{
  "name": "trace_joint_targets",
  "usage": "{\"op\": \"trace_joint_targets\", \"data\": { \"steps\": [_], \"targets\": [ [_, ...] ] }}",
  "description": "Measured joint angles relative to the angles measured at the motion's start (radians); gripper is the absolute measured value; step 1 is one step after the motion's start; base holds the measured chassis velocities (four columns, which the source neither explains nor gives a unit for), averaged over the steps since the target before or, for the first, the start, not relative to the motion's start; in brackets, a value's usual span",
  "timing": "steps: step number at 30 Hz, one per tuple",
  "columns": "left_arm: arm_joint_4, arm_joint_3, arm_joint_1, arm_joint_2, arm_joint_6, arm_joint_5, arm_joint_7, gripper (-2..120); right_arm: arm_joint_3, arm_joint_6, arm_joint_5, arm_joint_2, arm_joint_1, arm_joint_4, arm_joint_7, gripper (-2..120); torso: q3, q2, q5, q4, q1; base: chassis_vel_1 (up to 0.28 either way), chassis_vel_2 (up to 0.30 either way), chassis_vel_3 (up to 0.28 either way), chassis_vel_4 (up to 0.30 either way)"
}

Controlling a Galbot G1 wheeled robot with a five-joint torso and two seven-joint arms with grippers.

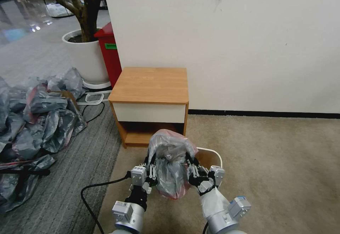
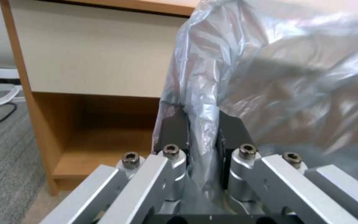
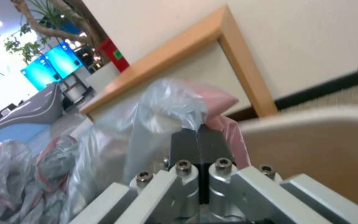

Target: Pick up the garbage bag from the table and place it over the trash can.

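**Observer:** Holding anything at the moment?

**Robot:** Yes, both sides. My left gripper (image 1: 153, 172) is pinched on the thin, crinkly, translucent grey plastic garbage bag with the pink-red band (image 1: 170, 163). In the left wrist view a fold of the film runs between my two dark pads (image 2: 175, 130) and billows up beyond them. My right gripper (image 1: 191, 172) is clamped on the opposite side of the same bag; in the right wrist view its pads (image 3: 187, 146) are pressed together, with grey film and the pink band bunched just past the tips.

**Observer:** Where does the bag sit?

**Robot:** Off the small light-brown wooden nightstand with the white drawer front (image 1: 150, 85). It hangs between my two grippers, in front of the nightstand's open lower shelf and above the floor. Its puffed top rises above my fingers; its lower end droops below them, pink at the edge.

**Observer:** And the bin?

**Robot:** The small cream rectangular plastic trash can (image 1: 212, 155) stands on the beige carpet, just beyond my right gripper and beside the nightstand's right front corner. The bag covers its left part in the head view; I cannot tell whether the film touches the rolled rim.

**Observer:** Surroundings?

**Robot:** A heap of grey and pink bags (image 1: 35, 120) lies on the grey carpet to my left. A tall red bin (image 1: 109, 55) and a white plant pot (image 1: 85, 56) stand behind the nightstand's left side, against the white wall (image 1: 248, 42).
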Motion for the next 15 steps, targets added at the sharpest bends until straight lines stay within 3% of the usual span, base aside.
{"op": "trace_joint_targets", "data": {
  "steps": [5, 15],
  "targets": [
    [0.001, 0.0, 0.0, -0.001, 0.0, -0.003, 0.0, 9, 0.018, -0.053, 0.009, -0.008, 0.049, 0.043, 0.031, 0, 0.0, 0.0, 0.0, 0.0001, 0.0, 0.0, 0.0, 0.0, 0.0],
    [-0.013, 0.002, -0.001, 0.006, 0.0, -0.043, 0.005, 9, 0.071, -0.351, 0.093, -0.041, 0.193, 0.076, 0.181, 0, 0.0, 0.0, 0.0, 0.0, 0.0, 0.0, 0.0, 0.0, 0.0]
  ]
}}
